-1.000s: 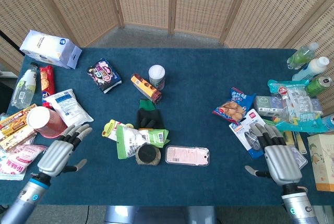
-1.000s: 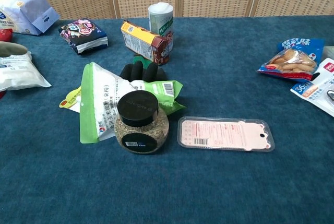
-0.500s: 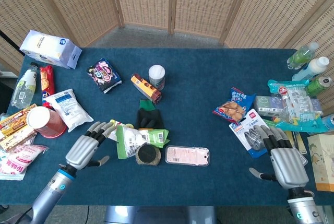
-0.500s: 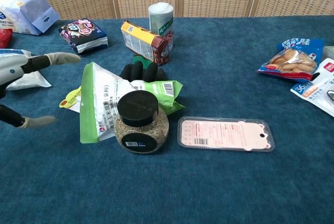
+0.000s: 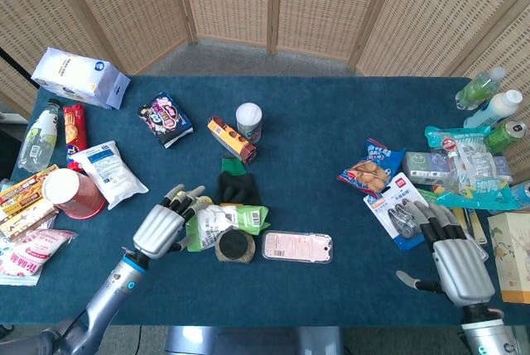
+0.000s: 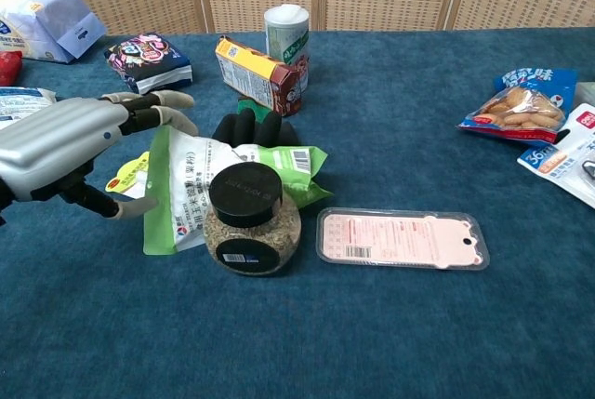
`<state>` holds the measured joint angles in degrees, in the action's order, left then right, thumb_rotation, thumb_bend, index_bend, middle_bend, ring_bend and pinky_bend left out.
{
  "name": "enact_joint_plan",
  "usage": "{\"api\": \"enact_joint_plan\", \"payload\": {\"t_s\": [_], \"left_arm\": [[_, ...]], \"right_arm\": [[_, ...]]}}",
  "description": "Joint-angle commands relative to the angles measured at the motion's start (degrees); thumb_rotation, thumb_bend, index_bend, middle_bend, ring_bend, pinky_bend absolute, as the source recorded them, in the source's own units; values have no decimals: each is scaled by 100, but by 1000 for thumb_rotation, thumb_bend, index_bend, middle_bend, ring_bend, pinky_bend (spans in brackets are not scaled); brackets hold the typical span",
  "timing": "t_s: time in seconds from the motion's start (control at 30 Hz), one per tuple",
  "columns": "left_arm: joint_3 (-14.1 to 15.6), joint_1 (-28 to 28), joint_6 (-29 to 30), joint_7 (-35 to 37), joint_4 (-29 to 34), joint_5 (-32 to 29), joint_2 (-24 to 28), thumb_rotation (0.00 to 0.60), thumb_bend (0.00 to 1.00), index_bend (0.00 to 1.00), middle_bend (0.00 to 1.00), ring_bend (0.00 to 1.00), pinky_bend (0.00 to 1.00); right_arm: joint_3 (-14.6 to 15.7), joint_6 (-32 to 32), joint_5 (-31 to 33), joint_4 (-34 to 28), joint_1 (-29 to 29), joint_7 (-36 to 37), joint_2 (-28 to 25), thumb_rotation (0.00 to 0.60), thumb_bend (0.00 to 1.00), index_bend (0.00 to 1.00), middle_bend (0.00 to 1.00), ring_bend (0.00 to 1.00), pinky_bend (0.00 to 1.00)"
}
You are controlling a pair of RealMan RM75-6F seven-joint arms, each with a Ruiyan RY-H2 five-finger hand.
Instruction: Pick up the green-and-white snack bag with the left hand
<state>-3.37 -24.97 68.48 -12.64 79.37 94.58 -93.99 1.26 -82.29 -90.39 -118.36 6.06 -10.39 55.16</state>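
Note:
The green-and-white snack bag (image 5: 217,224) (image 6: 191,185) lies flat near the table's middle, partly behind a black-lidded jar (image 5: 235,245) (image 6: 247,218). My left hand (image 5: 164,229) (image 6: 65,145) is down at the bag's left edge with its fingers closing around it. In the chest view its thumb sits low by the bag's left side. My right hand (image 5: 454,260) hovers open over the table's front right, far from the bag.
A black-and-green glove (image 5: 235,185) lies just behind the bag, a pink blister pack (image 5: 297,247) to the jar's right. An orange box (image 5: 231,138) and white can (image 5: 248,121) stand further back. A red cup (image 5: 73,194) and white pouch (image 5: 108,170) sit left.
My left hand has travelled right from beside the red cup down to the snack bag's left edge. The right hand has slid slightly toward the front edge.

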Motion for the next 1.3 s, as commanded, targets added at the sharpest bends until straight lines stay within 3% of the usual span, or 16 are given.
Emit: {"api": "enact_joint_plan", "payload": {"t_s": [0.03, 0.17, 0.23, 0.37, 0.53, 0.9, 1.03, 1.3], "left_arm": [[-41, -142, 213, -337, -315, 213, -289, 600, 384, 596, 353, 568, 514], [-139, -217, 403, -380, -534, 253, -430, 600, 473, 764, 645, 834, 784], [-188, -239, 440, -334, -563, 198, -418, 600, 498, 817, 710, 904, 861], [-261, -233, 558, -226, -588, 97, -308, 600, 528, 920, 829, 996, 983], [-395, -128, 835, 72, -470, -89, -55, 600, 559, 1000, 951, 1000, 1000], [-902, 277, 1933, 2236, 815, -315, 818, 600, 550, 1000, 968, 1000, 1000], [-1134, 372, 2458, 2621, 1116, -181, 1017, 600, 550, 1000, 964, 1000, 1000], [-1489, 498, 2959, 3334, 2032, -173, 1478, 600, 545, 989, 946, 1000, 1000]], "right_arm": [[29, -16, -81, 6, -29, 65, -12, 556, 92, 0, 0, 0, 0], [44, -31, -190, 15, -45, 181, -15, 560, 93, 0, 0, 0, 0], [50, -55, -234, 7, -64, 241, -39, 558, 94, 0, 0, 0, 0], [32, -96, -284, 34, -82, 281, -34, 559, 93, 0, 0, 0, 0], [20, -103, -339, 21, -92, 266, -13, 558, 93, 0, 0, 0, 0], [-5, 16, -313, 4, -60, 142, 85, 560, 95, 0, 0, 0, 0], [-20, 30, -308, 50, -53, 155, 139, 557, 94, 0, 0, 0, 0], [-21, 56, -336, 110, -47, 175, 244, 559, 94, 0, 0, 0, 0]]}}
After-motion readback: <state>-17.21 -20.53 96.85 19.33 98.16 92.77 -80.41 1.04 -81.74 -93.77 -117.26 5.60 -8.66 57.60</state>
